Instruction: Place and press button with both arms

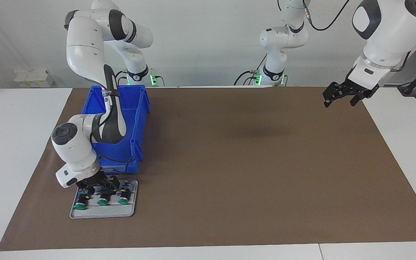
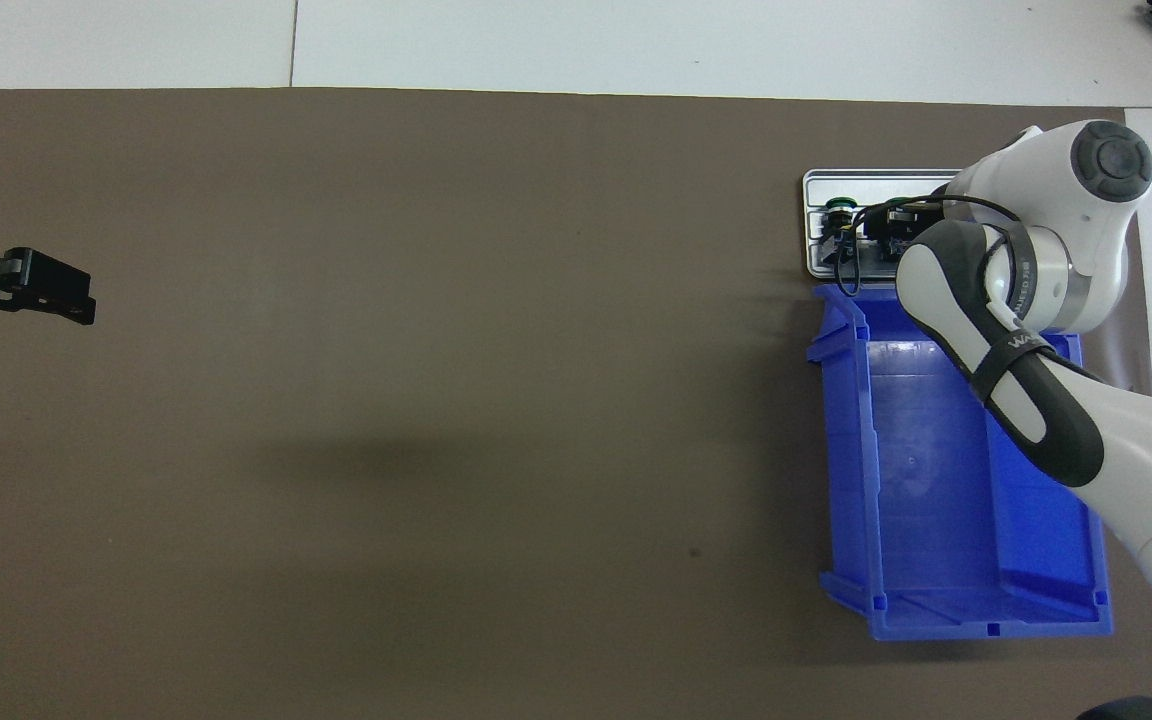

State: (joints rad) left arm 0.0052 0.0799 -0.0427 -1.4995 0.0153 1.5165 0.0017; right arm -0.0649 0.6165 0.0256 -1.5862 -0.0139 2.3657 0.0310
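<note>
White table (image 1: 20, 151) under a brown mat (image 1: 229, 162), pale wall at the robots' end. Grey rectangular tray (image 1: 103, 212) at the right arm's end, just beside an open blue plastic bin (image 1: 135, 119), farther from the robots. Three green-capped black push buttons lie on it; right end effector (image 1: 99, 186) is down at the middle button (image 1: 103, 199), grip cannot be told. Left end effector (image 1: 341, 94) waits raised over the mat's other end, fingers apart, empty.
</note>
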